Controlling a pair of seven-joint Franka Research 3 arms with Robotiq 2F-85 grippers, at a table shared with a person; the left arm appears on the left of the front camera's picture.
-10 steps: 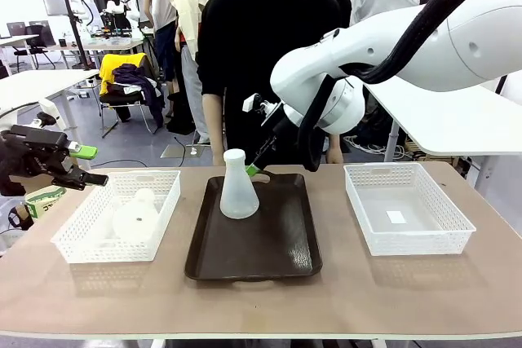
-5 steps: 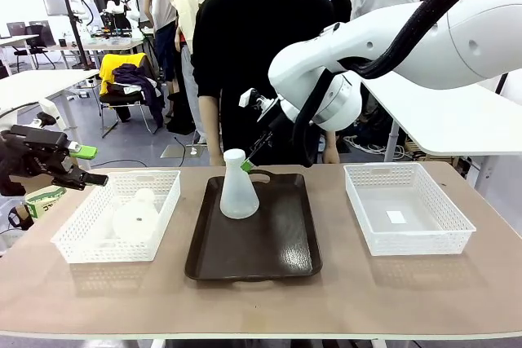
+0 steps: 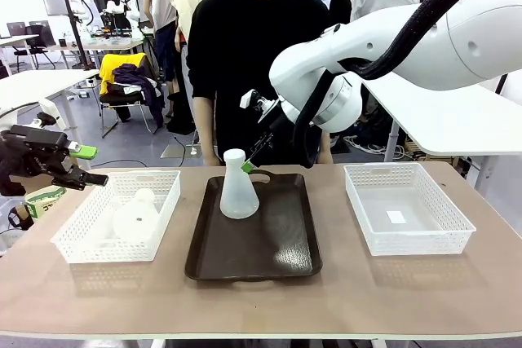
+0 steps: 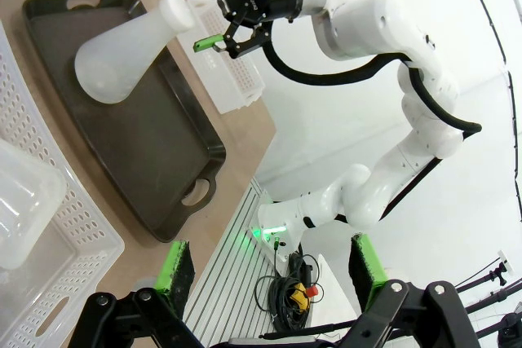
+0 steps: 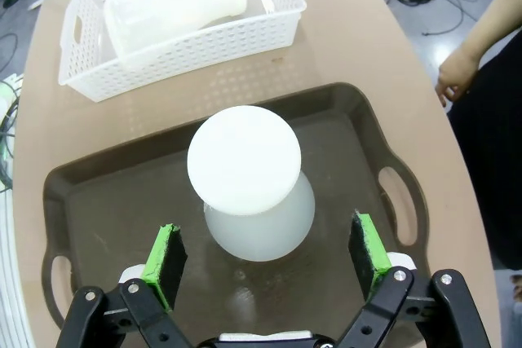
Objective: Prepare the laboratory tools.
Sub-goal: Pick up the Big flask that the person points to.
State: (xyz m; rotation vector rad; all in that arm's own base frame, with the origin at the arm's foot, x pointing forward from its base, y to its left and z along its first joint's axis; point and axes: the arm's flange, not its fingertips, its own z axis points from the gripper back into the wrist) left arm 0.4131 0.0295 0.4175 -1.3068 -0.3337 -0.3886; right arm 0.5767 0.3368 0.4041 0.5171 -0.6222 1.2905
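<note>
One frosted white conical flask (image 3: 239,190) stands upright on the dark brown tray (image 3: 269,254). From above it appears between my right fingers as a round cap over a wide base (image 5: 245,177). My right gripper (image 3: 251,160) hovers open just behind and above that flask, at the tray's far handle, touching nothing. A second flask (image 3: 134,218) lies on its side in the left white basket (image 3: 86,250); it also shows from the right wrist (image 5: 175,10). My left gripper (image 3: 77,165) hangs open beside the table's left end, its pads (image 4: 175,266) spread wide.
An empty white mesh basket (image 3: 444,238) with a small label sits at the right. A person in black stands at the far side, one hand (image 5: 457,79) hanging near the tray's far edge. Bare table runs along the front edge.
My right gripper has drawn slightly up and left, toward the upright flask's neck. The person has shifted a little to the left. The left arm has stayed still.
</note>
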